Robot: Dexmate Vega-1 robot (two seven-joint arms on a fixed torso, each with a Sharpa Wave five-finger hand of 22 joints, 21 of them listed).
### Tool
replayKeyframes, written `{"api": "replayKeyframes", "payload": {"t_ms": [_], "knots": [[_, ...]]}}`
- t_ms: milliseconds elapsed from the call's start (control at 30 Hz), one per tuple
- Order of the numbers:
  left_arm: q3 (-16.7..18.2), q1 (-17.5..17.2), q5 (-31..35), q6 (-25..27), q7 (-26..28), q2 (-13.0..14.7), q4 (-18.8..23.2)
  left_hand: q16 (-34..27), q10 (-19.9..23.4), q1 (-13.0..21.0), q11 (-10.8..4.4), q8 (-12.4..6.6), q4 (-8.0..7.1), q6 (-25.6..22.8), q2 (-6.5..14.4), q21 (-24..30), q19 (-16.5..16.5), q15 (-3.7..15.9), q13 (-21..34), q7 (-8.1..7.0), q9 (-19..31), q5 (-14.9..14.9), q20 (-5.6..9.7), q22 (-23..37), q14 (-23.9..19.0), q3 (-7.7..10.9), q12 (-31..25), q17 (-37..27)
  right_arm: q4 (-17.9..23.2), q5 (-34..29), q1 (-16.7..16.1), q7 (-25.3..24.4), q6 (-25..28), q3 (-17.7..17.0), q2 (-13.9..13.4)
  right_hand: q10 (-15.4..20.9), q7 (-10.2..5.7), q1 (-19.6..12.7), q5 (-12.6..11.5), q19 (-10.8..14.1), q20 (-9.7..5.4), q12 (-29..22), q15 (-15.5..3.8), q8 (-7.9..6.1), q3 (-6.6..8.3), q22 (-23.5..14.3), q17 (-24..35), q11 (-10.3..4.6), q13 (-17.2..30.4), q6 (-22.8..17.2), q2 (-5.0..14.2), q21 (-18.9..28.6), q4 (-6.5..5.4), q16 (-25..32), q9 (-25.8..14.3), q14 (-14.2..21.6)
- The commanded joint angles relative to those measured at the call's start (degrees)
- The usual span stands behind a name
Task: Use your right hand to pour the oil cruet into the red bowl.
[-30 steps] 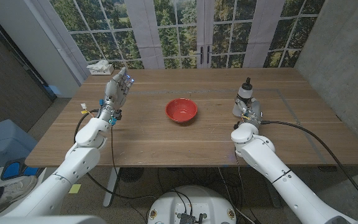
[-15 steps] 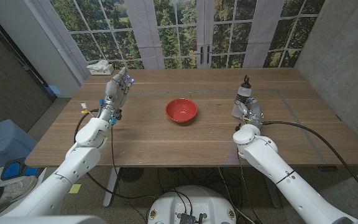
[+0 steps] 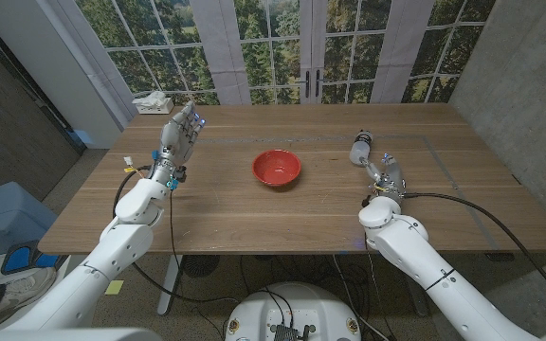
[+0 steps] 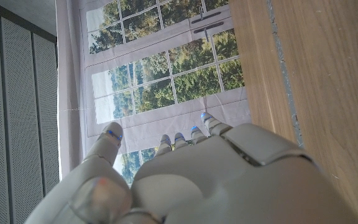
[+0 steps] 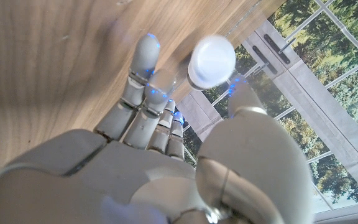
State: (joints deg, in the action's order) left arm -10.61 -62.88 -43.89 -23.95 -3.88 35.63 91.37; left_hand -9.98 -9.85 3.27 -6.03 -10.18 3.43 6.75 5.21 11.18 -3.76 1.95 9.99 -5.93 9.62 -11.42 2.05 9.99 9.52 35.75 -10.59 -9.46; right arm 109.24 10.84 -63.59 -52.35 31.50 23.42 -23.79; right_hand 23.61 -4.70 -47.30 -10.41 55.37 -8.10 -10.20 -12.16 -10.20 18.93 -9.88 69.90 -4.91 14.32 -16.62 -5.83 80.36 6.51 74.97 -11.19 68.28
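Head view, right robot hand (image 3: 385, 174) near tipped-over unlabelled oil cruet (image 3: 359, 149), red bowl (image 3: 276, 168)

Right robot hand (image 3: 387, 176) holds nothing; the oil cruet (image 3: 360, 150) lies on the table to the right of the red bowl (image 3: 276, 168), well apart

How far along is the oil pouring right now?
Done: no pouring yet; the cruet lies on the table, not held by the right robot hand. In hand: no pouring, since the cruet is off to the bowl's right, not over it. Left: grip the cruet, bring it above the bowl and tip it; the bowl shows no oil I can make out. The left robot hand holds nothing, fingers apart.
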Motion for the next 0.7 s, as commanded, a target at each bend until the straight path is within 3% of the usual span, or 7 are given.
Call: {"api": "replayKeyframes", "payload": {"t_ms": [33, 100, 167, 233, 333, 467, 700], "knots": [[0.20, -0.91, 0.29, -0.15, 0.67, 0.23, 1.22, -0.10, -3.55, -0.23, -0.31, -0.27, 0.42, -0.12, 1.49, 0.06, 0.05, 5.41, 0.12, -0.31, 0.17, 0.03, 2.29, 0.13, 4.42, 0.05, -0.16, -0.21, 0.41, 0.98, -3.70, 2.10, -10.24, -1.57, -1.57, -0.37, 1.59, 5.73, 0.09, -0.63, -0.30, -0.76, 0.21, -0.90, -1.20, 0.00, -0.86, 1.71, -0.57, 0.08, 1.15, -1.03, -2.31, -2.26, 0.00, -4.07], [0.26, -1.13, 0.34, -0.22, 0.78, 0.26, 1.46, -0.10, -3.56, -0.24, -0.33, -0.27, 0.44, -0.11, 1.51, 0.06, 0.05, 5.41, 0.12, -0.31, 0.17, 0.03, 2.28, 0.13, 4.41, 0.05, -0.15, -0.21, 0.35, 0.77, -4.13, 1.99, -11.83, -1.72, -1.59, -1.44, 2.14, 11.07, 0.11, -2.26, 2.04, -0.97, 0.36, -1.08, -1.33, -0.07, -10.11, 3.21, -1.53, 0.03, 3.76, -2.84, -4.48, -13.01, 0.17, -11.34], [0.30, -1.32, 0.41, -0.25, 0.83, 0.34, 1.66, -0.10, -3.57, -0.25, -0.32, -0.27, 0.45, -0.11, 1.51, 0.08, 0.09, 5.42, 0.12, -0.35, 0.17, 0.03, 2.30, 0.13, 4.41, 0.05, -0.15, -0.21, 0.33, 0.76, -4.63, 2.40, -13.57, -1.92, -1.85, -2.08, 2.67, 14.20, 0.17, -2.96, 2.60, -1.08, 1.45, -1.30, -1.98, -0.10, -18.39, 3.56, -1.97, -0.52, 3.53, -4.02, -4.98, -19.83, 0.21, -12.43], [0.34, -1.50, 0.37, -0.33, 0.85, 0.33, 1.84, -0.10, -3.59, -0.26, -0.26, -0.26, 0.47, -0.09, 1.52, 0.08, 0.09, 5.42, 0.12, -0.30, 0.17, 0.03, 2.31, 0.13, 4.41, 0.05, -0.14, -0.21, 0.29, 0.57, -5.02, 1.93, -14.70, -2.12, -1.56, -1.83, 2.91, 15.39, 0.15, -4.11, 3.15, -1.39, 3.57, -1.38, -2.04, -0.16, -21.29, 4.02, -2.09, -0.83, 3.54, -4.86, -5.00, -23.62, 0.20, -16.18], [0.42, -1.79, 0.38, -0.34, 0.96, 0.40, 2.16, -0.11, -3.59, -0.28, -0.26, -0.27, 0.48, -0.12, 1.52, 0.08, 0.11, 5.40, 0.12, -0.34, 0.17, 0.03, 2.33, 0.13, 4.40, 0.04, -0.14, -0.22, 0.14, 0.46, -5.63, 1.92, -16.86, -2.44, -1.42, -1.60, 3.22, 16.18, 0.16, -5.22, 3.70, -1.61, 4.40, -1.59, -2.07, -0.18, -23.61, 4.00, -2.15, -1.53, 3.40, -5.52, -4.93, -26.55, 0.18, -18.77], [0.55, -2.14, 0.48, -0.50, 1.09, 0.46, 2.50, -0.11, -3.56, -0.30, -0.23, -0.27, 0.50, -0.12, 1.53, 0.08, 0.11, 5.46, 0.12, -0.35, 0.17, 0.03, 2.34, 0.13, 4.40, 0.04, -0.15, -0.22, -0.12, 0.96, -6.65, 3.24, -21.15, -3.14, -1.63, -2.07, 3.25, 18.11, 0.13, -11.53, 6.87, -1.80, 6.50, -1.63, -2.18, -0.16, -27.74, 3.98, -2.20, -1.94, 3.03, -8.33, -4.65, -32.97, 0.13, -24.98], [0.95, -3.01, 0.63, -0.82, 1.52, 0.62, 3.29, -0.10, -3.55, -0.35, -0.25, -0.27, 0.56, -0.12, 1.51, 0.08, 0.09, 5.44, 0.12, -0.36, 0.17, 0.04, 2.39, 0.13, 4.43, 0.00, -0.16, -0.23, -0.83, 1.23, -7.68, 7.53, -28.33, -3.87, -3.38, -3.25, 3.43, 20.52, 0.10, -19.05, 12.42, -1.80, 8.53, -1.73, -2.73, 0.24, -32.53, 3.83, -2.26, -2.72, 2.46, -13.05, -4.14, -40.66, 0.11, -33.44]]}}
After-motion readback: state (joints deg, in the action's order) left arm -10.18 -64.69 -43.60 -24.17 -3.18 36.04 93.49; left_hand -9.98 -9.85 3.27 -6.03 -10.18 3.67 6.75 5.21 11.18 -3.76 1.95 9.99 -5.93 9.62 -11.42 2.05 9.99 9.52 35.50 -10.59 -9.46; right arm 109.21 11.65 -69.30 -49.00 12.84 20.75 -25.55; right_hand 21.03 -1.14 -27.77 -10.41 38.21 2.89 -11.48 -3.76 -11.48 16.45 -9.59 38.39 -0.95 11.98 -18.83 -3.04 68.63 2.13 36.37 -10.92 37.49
